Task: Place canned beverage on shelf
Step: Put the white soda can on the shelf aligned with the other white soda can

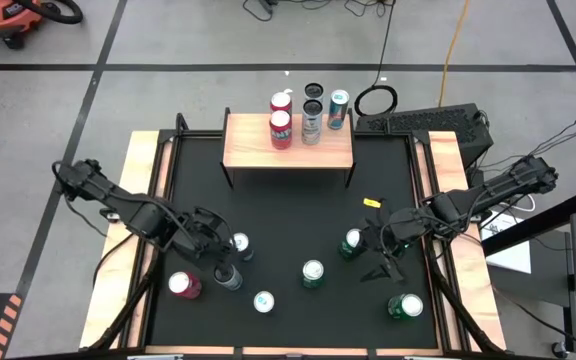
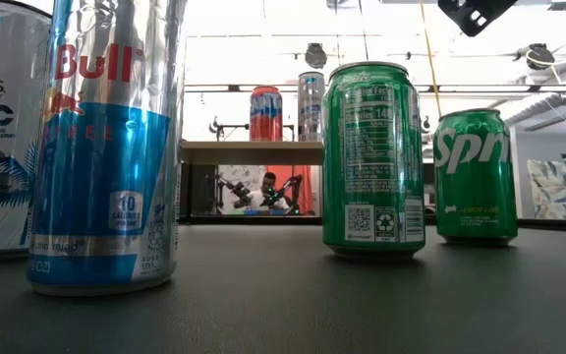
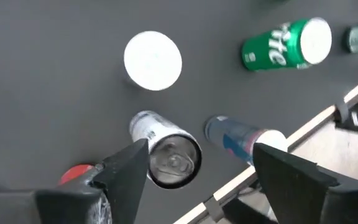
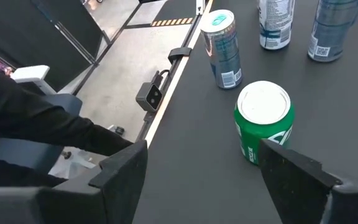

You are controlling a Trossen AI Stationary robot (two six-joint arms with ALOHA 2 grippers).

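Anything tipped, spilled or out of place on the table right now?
Nothing stands out. Every can in view stands upright, on the black table and on the shelf; no spill or dent is visible.

My arms (image 1: 118,205) run dark and jointed, thin cables seemingly trailing along them; my fingers (image 3: 126,168) are broad, black, wedge-shaped.
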